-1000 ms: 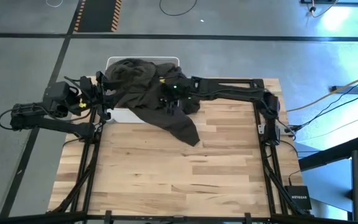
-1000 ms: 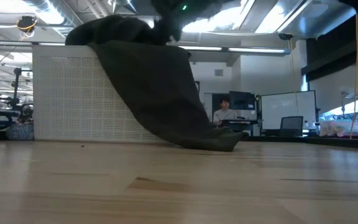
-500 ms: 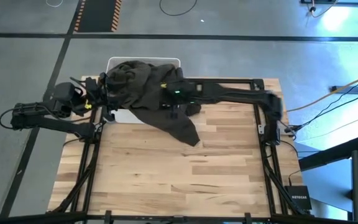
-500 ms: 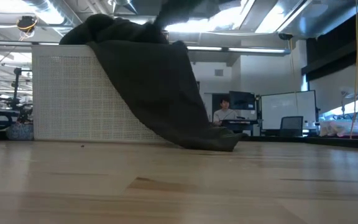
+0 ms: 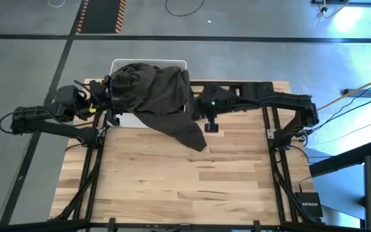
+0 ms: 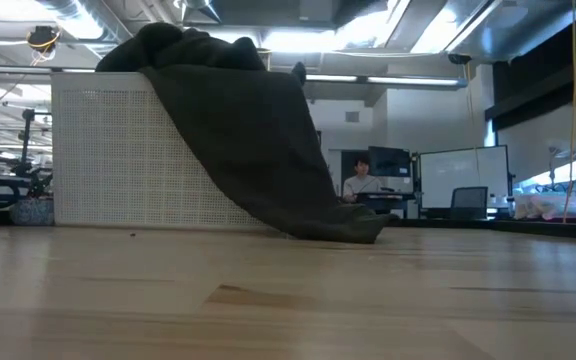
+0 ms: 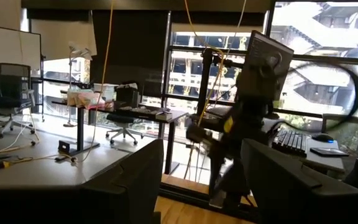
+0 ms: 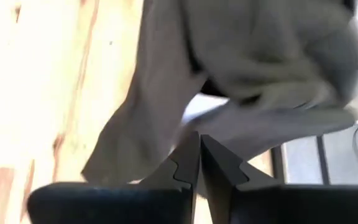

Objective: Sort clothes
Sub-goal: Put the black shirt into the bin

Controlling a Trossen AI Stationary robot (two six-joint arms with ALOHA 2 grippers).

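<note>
Garment (image 5: 156, 96), large, dark olive-grey, now released, heaped in the white tub (image 5: 126, 120) with one tail draped over its wall onto the table (image 5: 172, 180); right gripper (image 5: 211, 124) withdrawn beside it, fingers pressed together, empty; left gripper (image 5: 105, 103) part open at tub's edge.

white tub (image 6: 118, 160): table's far-left edge | person (image 6: 360, 175): distant, possibly seated | wooden table (image 5: 185, 180)
</note>
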